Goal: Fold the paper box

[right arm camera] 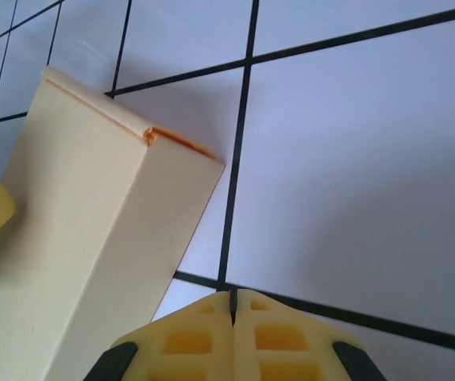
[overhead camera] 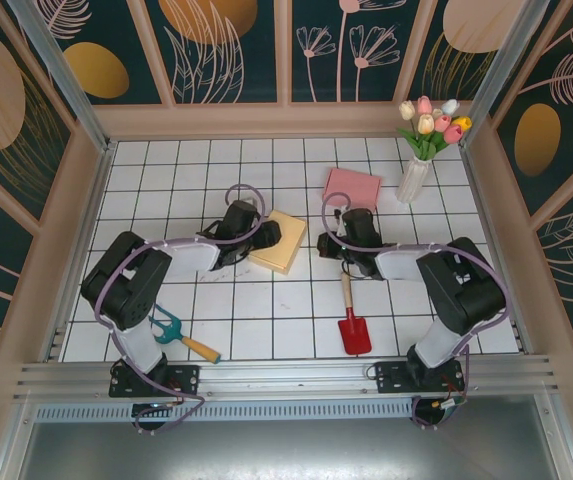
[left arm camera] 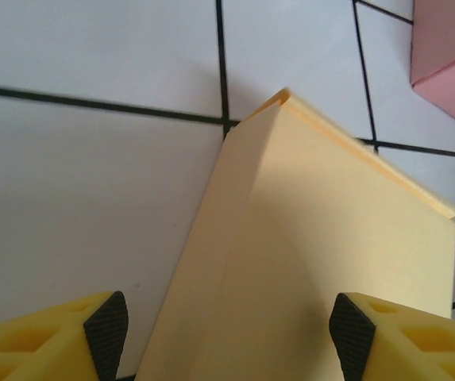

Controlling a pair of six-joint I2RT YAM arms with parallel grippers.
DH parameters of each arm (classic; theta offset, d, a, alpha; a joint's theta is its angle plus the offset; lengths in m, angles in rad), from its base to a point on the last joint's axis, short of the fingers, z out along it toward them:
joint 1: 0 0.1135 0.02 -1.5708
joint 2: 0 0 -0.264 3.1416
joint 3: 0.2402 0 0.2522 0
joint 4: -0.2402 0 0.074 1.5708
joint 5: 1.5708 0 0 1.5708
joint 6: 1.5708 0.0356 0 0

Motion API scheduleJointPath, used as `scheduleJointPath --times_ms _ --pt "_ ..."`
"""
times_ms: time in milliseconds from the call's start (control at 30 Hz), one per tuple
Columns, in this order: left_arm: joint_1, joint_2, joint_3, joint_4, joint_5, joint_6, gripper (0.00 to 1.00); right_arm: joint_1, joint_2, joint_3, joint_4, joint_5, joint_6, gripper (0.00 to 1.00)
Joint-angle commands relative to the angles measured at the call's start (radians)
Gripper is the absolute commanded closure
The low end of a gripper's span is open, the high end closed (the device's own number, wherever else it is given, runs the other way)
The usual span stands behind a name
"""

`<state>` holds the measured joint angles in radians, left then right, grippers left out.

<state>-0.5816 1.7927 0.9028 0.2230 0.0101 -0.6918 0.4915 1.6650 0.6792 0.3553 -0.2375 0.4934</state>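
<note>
Left gripper (left arm camera: 227, 327) jaws apart astride yellow box (left arm camera: 322, 238), right gripper (right arm camera: 233, 317) jaws together, tulips (overhead camera: 431, 118) in vase (overhead camera: 412, 180)

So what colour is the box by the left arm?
The box is pale yellow, clearest in the left wrist view.

My view: the pale yellow paper box (overhead camera: 278, 241), closed and flat, lies askew near the middle of the tiled worktop (overhead camera: 266, 330).

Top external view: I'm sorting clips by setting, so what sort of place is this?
Probably a staged robot test booth, not a real room: floral wall panels enclose a white tiled table, with a vase of tulips and an aluminium mounting rail.
</note>
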Motion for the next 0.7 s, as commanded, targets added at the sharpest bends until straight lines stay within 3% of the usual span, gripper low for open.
scheduleJointPath --times_ms 0,300,533,667 --pt "0.019 0.066 0.087 -0.043 0.015 0.067 0.29 -0.003 0.055 0.081 -0.06 -0.056 -0.027 1.0" --pt "0.025 0.205 0.228 -0.02 0.096 0.075 0.3 -0.023 0.208 0.198 -0.065 -0.093 -0.03 1.0" --pt "0.019 0.242 0.174 0.162 0.295 -0.042 0.32 -0.017 0.271 0.253 0.034 -0.22 0.032 1.0" --pt "0.017 0.25 0.153 0.205 0.34 -0.089 0.32 -0.009 0.251 0.251 0.03 -0.182 0.052 1.0"
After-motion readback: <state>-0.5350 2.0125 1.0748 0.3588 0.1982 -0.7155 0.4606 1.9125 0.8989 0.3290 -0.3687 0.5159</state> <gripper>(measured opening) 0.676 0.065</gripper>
